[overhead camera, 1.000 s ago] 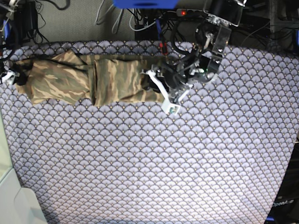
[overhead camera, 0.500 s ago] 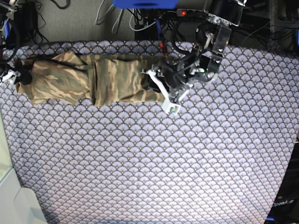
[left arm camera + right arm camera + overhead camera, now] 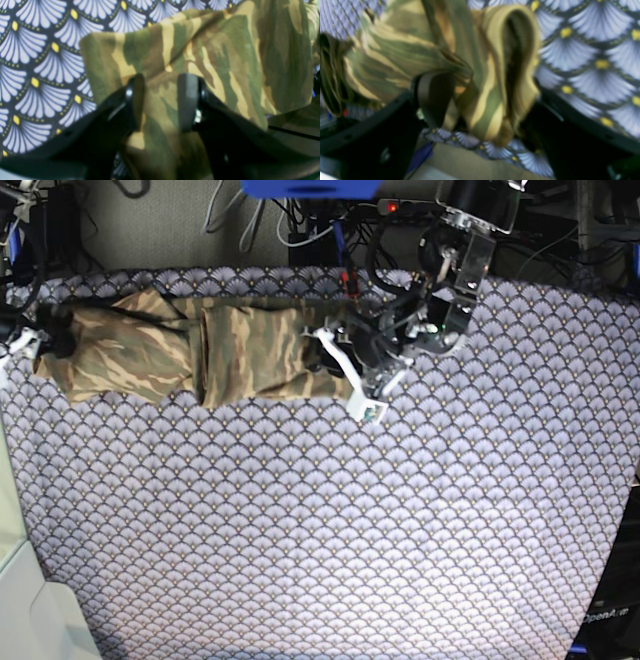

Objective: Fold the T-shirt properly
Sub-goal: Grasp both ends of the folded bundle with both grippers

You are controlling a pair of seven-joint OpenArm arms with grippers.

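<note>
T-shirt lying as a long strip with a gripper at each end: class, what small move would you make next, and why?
Probably lift both ends together. The left gripper has cloth between its fingers at one end of the T-shirt, and the right gripper straddles the bunched other end, so the strip could be raised for a crosswise fold.

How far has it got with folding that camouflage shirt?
The T-shirt already lies as a long narrow band on the purple cloth, so the lengthwise folds look done. Now the left hand and the right hand each grip an end. Folding the band shorter probably remains.
</note>
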